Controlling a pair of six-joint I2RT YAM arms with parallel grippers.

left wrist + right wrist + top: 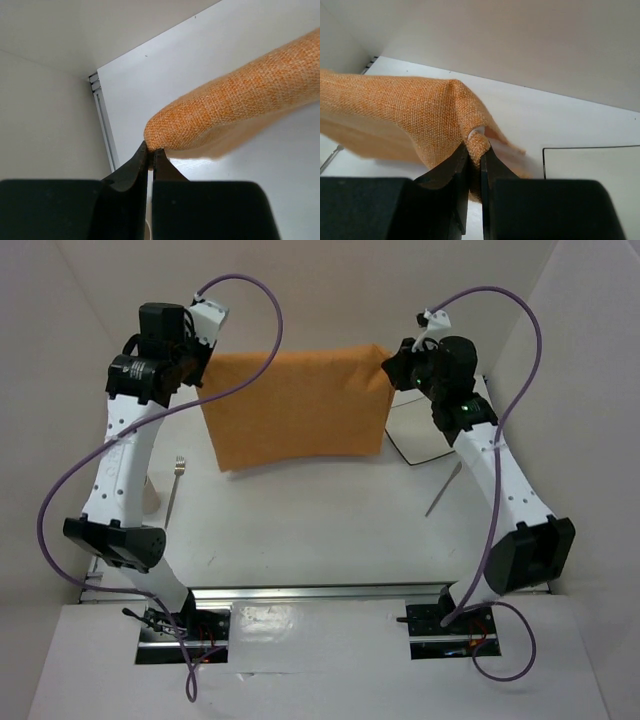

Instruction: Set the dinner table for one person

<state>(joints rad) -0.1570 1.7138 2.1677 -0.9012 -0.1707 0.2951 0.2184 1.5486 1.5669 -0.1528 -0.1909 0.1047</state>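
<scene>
An orange cloth [295, 405] hangs stretched between my two grippers above the far part of the dinner table [320, 525]. My left gripper [200, 365] is shut on the cloth's far left corner [160, 135]. My right gripper [392, 368] is shut on the far right corner [479, 145], where the fabric bunches between the jaws. The cloth's near edge hangs free above the table. A white square plate [420, 430] with a dark rim lies at the right, partly under my right arm; its corner [590, 175] shows in the right wrist view.
A fork [175, 485] lies on the table at the left, beside my left arm. A knife [442, 490] lies at the right, near my right arm. White walls close in the table on the far, left and right sides.
</scene>
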